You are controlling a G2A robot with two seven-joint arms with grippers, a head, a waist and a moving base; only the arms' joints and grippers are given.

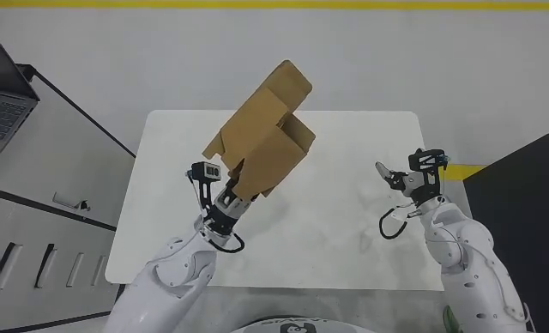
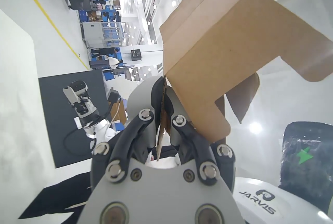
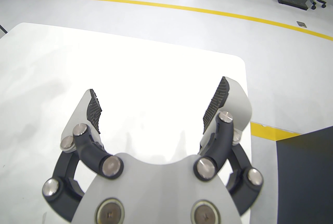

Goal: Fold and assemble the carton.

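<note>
Top view, one carton [image 1: 262,131], half-formed, aloft over the table [image 1: 360,239] at eleven o'clock, left gripper [image 1: 235,182] pinching its lower flap; right gripper [image 1: 396,175], spread wide at three o'clock, should steady the free flaps.

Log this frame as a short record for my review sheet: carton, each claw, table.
carton: brown cardboard, partly opened, flaps loose, held tilted in the air above the table
left claw: shut on one edge of the carton, carrying it alone
right claw: open, empty, over the table's right side, apart from the carton
table: white, rounded corners
task state: carton not yet assembled
</note>
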